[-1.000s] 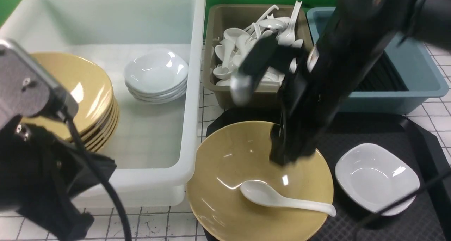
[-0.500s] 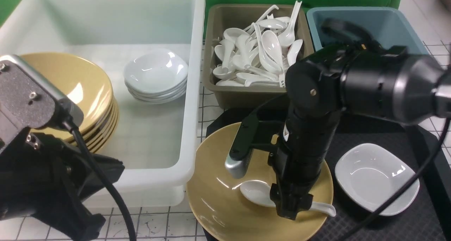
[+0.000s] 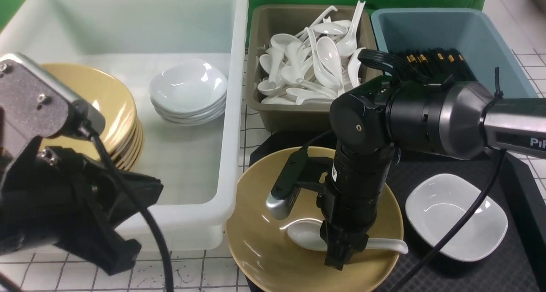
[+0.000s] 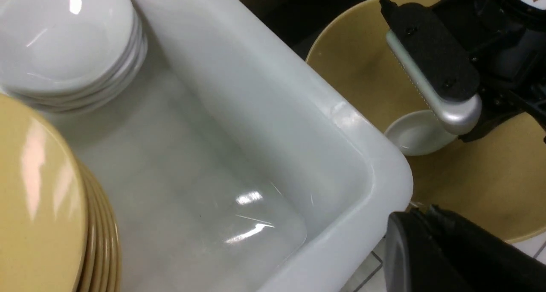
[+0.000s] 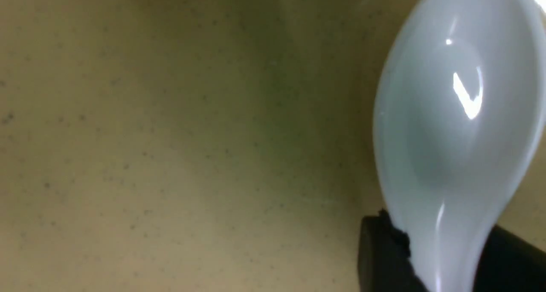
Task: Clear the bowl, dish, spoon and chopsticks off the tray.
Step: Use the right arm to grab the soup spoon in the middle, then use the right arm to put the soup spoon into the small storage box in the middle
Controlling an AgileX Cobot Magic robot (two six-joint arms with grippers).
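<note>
My left gripper (image 3: pixel 145 189) is closed and hangs at the near corner of the white tub (image 3: pixel 232 112). Beyond this gripper, inside the tub, there are 2 stacks: yellow bowls (image 3: pixel 106 108) and white dishes (image 3: pixel 187 87). To its right the bowl (image 3: pixel 260 258) stands on the tray (image 3: pixel 431 166). The spoon (image 3: pixel 303 235) lies inside the bowl, directly under my right gripper (image 3: pixel 339 258). The 2 jaws of this gripper press the neck of the spoon from both sides, and the scoop is to their left. The dish (image 3: pixel 454 217) sits on the tray to the right of this gripper, just beside the bowl. Far beyond it, chopsticks (image 3: pixel 431 58) lie in the blue bin (image 3: pixel 490 36).
</note>
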